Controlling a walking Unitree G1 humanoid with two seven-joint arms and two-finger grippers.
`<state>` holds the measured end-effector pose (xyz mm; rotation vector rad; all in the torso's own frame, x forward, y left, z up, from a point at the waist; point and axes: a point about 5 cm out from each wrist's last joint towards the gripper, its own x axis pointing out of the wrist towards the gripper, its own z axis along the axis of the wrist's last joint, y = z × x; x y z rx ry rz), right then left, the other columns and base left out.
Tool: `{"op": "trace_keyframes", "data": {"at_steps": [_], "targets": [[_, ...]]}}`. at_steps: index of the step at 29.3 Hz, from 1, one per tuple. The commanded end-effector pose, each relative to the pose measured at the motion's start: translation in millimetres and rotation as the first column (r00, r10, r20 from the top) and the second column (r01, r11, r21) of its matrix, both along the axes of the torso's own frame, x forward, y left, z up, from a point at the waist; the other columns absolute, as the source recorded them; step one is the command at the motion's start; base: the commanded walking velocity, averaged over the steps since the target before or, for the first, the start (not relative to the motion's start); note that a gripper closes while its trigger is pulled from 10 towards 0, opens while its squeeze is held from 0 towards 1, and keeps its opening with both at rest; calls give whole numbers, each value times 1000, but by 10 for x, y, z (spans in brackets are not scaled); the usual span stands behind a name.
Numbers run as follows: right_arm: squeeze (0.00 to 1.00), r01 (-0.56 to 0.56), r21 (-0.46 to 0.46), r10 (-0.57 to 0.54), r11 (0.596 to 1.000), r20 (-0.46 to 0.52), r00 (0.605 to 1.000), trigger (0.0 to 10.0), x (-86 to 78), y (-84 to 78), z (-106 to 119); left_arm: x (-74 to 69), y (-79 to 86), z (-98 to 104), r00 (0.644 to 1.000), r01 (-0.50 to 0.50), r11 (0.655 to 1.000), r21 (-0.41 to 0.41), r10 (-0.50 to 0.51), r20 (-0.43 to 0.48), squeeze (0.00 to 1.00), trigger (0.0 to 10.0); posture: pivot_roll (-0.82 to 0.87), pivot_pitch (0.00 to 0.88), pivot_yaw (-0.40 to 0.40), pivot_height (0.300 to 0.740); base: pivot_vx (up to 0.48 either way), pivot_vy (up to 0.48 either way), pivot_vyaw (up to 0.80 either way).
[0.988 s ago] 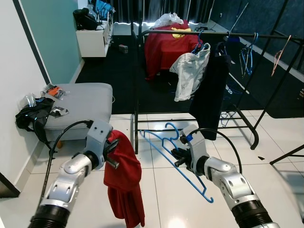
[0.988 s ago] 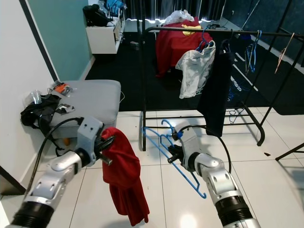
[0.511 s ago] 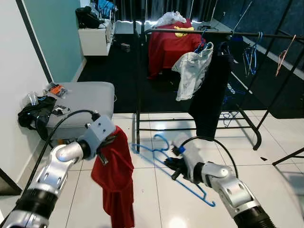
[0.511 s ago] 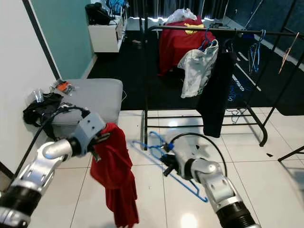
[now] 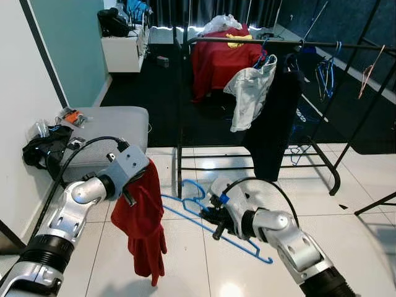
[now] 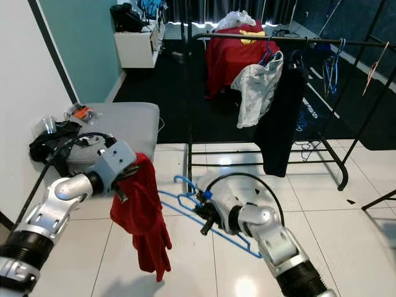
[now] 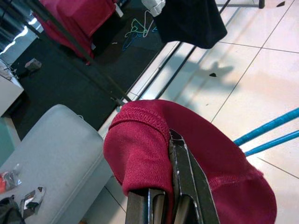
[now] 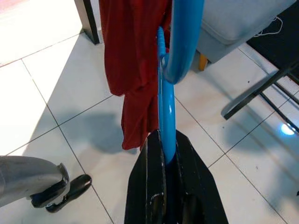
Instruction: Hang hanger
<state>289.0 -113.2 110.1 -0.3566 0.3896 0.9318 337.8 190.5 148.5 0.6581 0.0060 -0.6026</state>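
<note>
Head views. Your right gripper (image 5: 213, 221) is clamped on a blue hanger (image 5: 204, 213), which lies nearly flat, low over the white tiled floor (image 5: 346, 235), hook end toward the red garment (image 5: 143, 226). Your left gripper (image 5: 133, 185) pinches that garment at its top edge, so the cloth hangs free beneath it. Compared with a second ago, the right arm has swung the hanger leftward, and the left arm has also moved a little left, keeping the garment beside the hanger tip. The two are now near but apart. This suggests you are about to thread the hanger into the garment; the clothes rail (image 5: 297, 44) behind, already carrying several items, is well apart and probably comes later.

Left wrist view. The fingers (image 7: 184, 186) are closed on a folded hem of the red garment (image 7: 140, 149). The hanger's two blue bars (image 7: 271, 135) pass just beyond the cloth.

Right wrist view. The fingers (image 8: 149, 196) grip the blue hanger (image 8: 167, 116) tightly at its shaft, and the curved end points at the hanging red garment (image 8: 133, 65), with the grey ottoman (image 8: 238, 23) behind.
</note>
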Motion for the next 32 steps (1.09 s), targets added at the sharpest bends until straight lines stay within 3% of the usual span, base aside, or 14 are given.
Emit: {"op": "trace_keyframes", "data": {"at_steps": [1, 9, 19, 28, 32], "targets": [[0, -35, -11, 35, 999, 11, 999, 10000, -17, 6, 83, 34, 99, 50, 1000, -3, 998, 57, 2, 13, 0, 10000, -61, 0, -10, 740, 0, 0, 0], [0, -94, -43, 91, 995, -58, 994, 10000, -115, -30, 52, 92, 129, 82, 999, -8, 997, 80, 5, 35, 0, 10000, -60, 0, -8, 740, 0, 0, 0], [0, -150, -89, 137, 985, -139, 981, 10000, -166, -170, 21, 80, 1, 166, 989, 114, 990, 87, -121, 82, 0, 10000, -59, 0, -8, 740, 0, 0, 0], [0, -92, -109, 83, 990, -84, 993, 10000, -57, -278, 139, 5, -166, 173, 956, 269, 959, 88, -277, 92, 0, 10000, -55, 0, -4, 740, 0, 0, 0], [0, -81, -103, 74, 991, -74, 995, 10000, -31, -290, 182, -15, -191, 144, 950, 292, 951, 99, -300, 80, 0, 10000, -56, 0, -2, 740, 0, 0, 0]]}}
